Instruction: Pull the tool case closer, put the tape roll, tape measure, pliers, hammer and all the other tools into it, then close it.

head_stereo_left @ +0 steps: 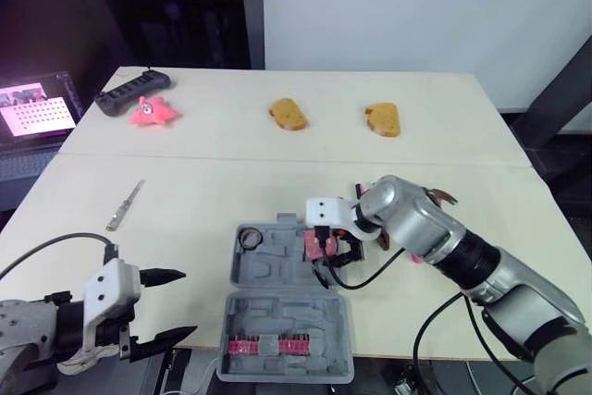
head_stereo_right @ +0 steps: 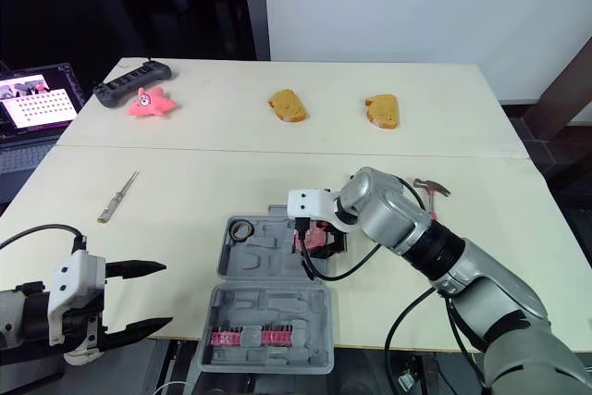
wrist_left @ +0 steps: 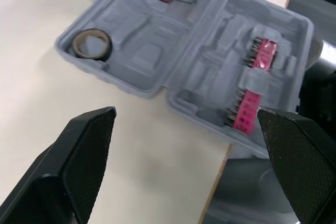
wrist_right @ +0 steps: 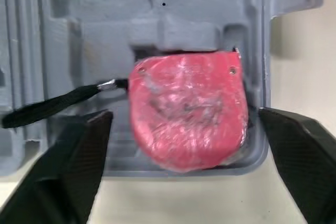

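Note:
The grey tool case [head_stereo_left: 277, 284] lies open near the table's front edge, with a red bit strip [head_stereo_left: 268, 346] in its near half. A tape roll [head_stereo_left: 250, 240] sits in the far left pocket. The red tape measure [wrist_right: 186, 111] rests in a pocket at the case's right edge, its black strap trailing out. My right gripper [head_stereo_right: 319, 238] hovers just over it, open, fingers [wrist_right: 79, 156] wide on either side and not touching. A hammer [head_stereo_right: 431, 190] lies behind my right arm, partly hidden. A screwdriver [head_stereo_left: 125, 204] lies at the left. My left gripper [head_stereo_left: 171, 304] is open, left of the case.
Two toast pieces [head_stereo_left: 289, 115] [head_stereo_left: 383, 119], a pink star toy [head_stereo_left: 153, 111] and a black controller [head_stereo_left: 131, 92] lie along the table's far side. A lit screen [head_stereo_left: 37, 110] stands off the left edge. Bare tabletop separates the screwdriver from the case.

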Available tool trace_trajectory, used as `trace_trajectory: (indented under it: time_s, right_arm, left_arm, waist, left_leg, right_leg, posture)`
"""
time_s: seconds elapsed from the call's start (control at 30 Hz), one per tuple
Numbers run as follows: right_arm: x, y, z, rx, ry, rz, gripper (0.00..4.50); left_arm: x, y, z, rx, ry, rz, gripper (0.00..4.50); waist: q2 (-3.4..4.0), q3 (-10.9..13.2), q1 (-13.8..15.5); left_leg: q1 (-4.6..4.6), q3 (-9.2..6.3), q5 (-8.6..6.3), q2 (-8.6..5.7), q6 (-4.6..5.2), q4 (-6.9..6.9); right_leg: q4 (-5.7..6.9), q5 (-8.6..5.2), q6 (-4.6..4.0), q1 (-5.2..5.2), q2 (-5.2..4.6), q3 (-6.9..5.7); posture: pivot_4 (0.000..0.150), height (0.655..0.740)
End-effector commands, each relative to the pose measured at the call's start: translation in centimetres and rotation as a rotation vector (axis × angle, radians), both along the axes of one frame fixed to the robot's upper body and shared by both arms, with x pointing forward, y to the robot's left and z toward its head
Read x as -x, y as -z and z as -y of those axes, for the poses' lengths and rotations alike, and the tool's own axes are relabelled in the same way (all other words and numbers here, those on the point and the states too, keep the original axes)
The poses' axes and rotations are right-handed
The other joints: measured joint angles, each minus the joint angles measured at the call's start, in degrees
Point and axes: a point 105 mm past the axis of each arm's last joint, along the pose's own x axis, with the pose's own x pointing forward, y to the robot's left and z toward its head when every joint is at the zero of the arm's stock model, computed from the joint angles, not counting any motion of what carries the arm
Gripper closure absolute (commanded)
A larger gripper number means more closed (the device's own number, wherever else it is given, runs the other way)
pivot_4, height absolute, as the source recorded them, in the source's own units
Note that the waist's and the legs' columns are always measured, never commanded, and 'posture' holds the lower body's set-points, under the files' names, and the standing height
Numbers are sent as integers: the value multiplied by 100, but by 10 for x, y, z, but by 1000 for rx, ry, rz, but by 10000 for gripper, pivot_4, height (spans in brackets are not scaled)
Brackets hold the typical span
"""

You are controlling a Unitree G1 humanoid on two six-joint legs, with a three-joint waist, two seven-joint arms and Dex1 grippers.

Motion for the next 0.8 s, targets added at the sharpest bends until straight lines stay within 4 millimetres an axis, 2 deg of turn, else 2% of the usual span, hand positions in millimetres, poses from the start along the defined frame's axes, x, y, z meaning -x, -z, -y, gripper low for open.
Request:
trace_trajectory:
  time_s: [0.03,0.17,0.33,0.43,0.53,0.63,0.8]
  right_arm:
    - [5,-24,-4,-65,-11,25,392]
    - [9,-45,0,-132,-17,49,392]
    - [6,-77,-13,-401,-73,200,392]
    - [13,-77,-8,-463,-116,192,392]
    - [23,-70,-8,-540,-134,45,9628]
    - [15,-64,-4,-544,-111,93,23556]
    - [7,-51,2,-553,-80,131,23556]
  left_arm:
    - [-2,-4,1,1,10,10,0]
    - [-6,-4,2,10,15,20,0]
    - [-10,-4,5,27,25,31,0]
    - [-15,-7,8,53,28,44,0]
    - [-17,-7,10,61,34,51,0]
    - [-18,-8,10,67,34,51,0]
    - [-18,-8,10,67,34,50,0]
  waist:
    - [0,0,3]
    - [0,0,14]
    - [-3,-2,10]
    - [-2,-1,7]
    - [-2,-1,9]
    - [-2,-1,5]
    - [-1,-1,6]
  left_leg:
    - [0,0,0,0,0,-1]
    - [0,0,0,0,0,1]
    - [0,0,0,0,0,-3]
    - [-1,0,0,0,0,-2]
    - [-1,0,0,0,0,-1]
    - [0,0,0,0,0,-1]
    - [1,0,0,0,0,-2]
  right_leg:
    - [0,0,0,0,0,0]
    - [0,0,0,1,0,0]
    - [-1,0,0,1,1,0]
    - [-1,0,1,1,0,0]
    - [-1,1,1,2,0,0]
    - [0,1,1,3,0,0]
    - [-1,0,0,2,1,0]
  posture:
    - [1500,7400]
    - [1500,7400]
    - [1500,7400]
    - [1500,7400]
    - [1500,7400]
    - [1500,7400]
    - [1500,7400]
